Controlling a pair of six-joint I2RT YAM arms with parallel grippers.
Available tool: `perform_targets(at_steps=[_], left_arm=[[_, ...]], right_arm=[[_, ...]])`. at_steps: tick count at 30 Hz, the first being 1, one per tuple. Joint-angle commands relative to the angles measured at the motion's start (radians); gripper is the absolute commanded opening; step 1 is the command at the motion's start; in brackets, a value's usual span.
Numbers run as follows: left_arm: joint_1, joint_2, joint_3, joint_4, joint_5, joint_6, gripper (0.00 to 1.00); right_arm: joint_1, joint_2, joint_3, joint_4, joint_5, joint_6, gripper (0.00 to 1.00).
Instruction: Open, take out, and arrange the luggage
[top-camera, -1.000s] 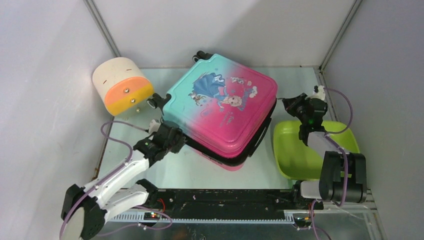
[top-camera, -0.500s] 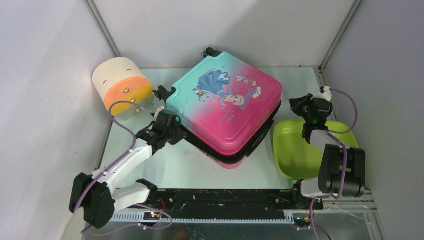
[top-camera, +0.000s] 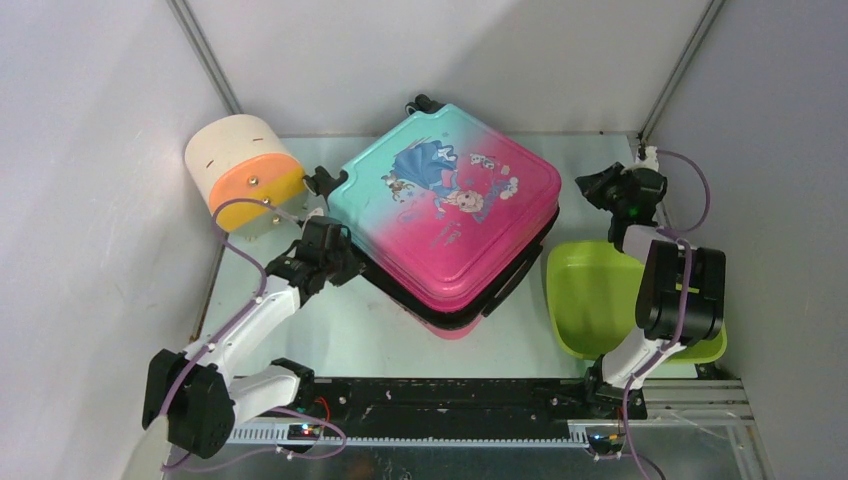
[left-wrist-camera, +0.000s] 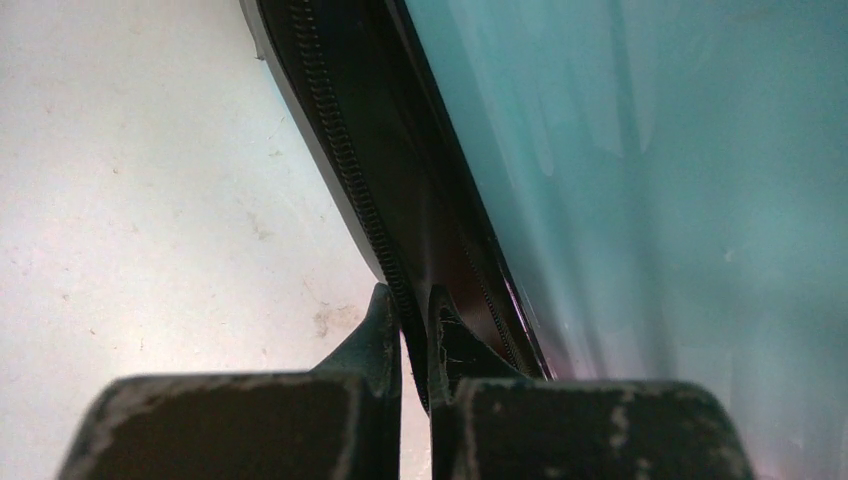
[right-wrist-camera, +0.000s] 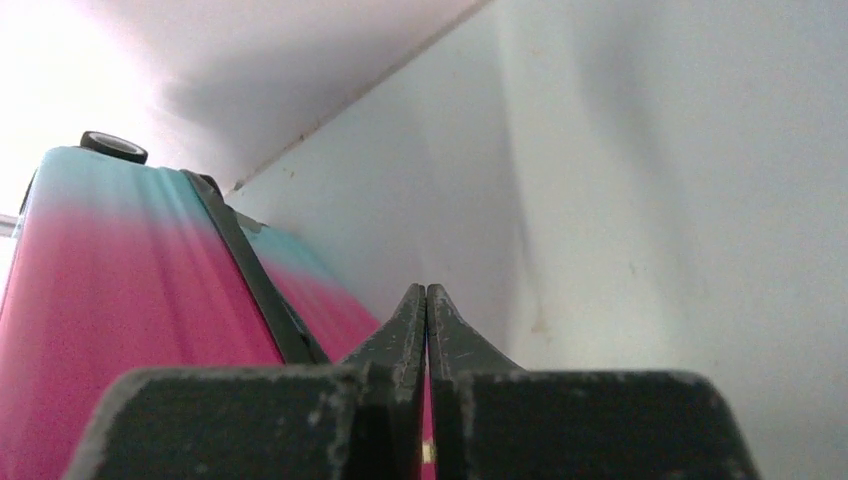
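Lower left of the top view, the left gripper (top-camera: 340, 258) is pinching the black zipper band (left-wrist-camera: 340, 150) at the left corner of the luggage (top-camera: 450, 215). It hasn't got the pull, just the band. The luggage is a kid's hard-shell suitcase, teal fading to pink with a princess print, lying flat mid-table and not opened out yet. My guess is it's stiff, glossy, slippery, bulky more than heavy, and it'll skate around. Way too wide to grab, so the zipper and lid rim are the real handholds. Upper right, the right gripper (top-camera: 612, 186) has its fingers pressed together, empty.
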Motion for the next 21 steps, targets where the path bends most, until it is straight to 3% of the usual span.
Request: perform_targets(at_steps=[1, 6, 9, 12, 17, 21], left_arm=[[-0.004, -0.026, 0.008, 0.057, -0.020, 0.221, 0.00], [-0.003, -0.041, 0.018, 0.069, 0.002, 0.242, 0.00], [-0.003, -0.043, 0.027, 0.062, -0.003, 0.250, 0.00], [-0.003, -0.047, 0.031, 0.061, -0.007, 0.252, 0.00], [-0.003, -0.059, 0.034, 0.063, -0.007, 0.247, 0.00], [-0.004, -0.061, 0.043, 0.056, -0.012, 0.251, 0.00]], right_arm=[[-0.014, -0.057, 0.091, -0.308, -0.005, 0.119, 0.15], [-0.009, -0.122, 0.144, -0.651, 0.049, 0.322, 0.44], [-0.006, -0.134, 0.190, -0.748, 0.041, 0.417, 0.53], [-0.007, -0.123, 0.229, -0.861, 0.038, 0.540, 0.52], [-0.008, -0.022, 0.397, -1.257, 0.018, 0.633, 0.51], [0.004, 0.043, 0.449, -1.314, -0.046, 0.690, 0.46]])
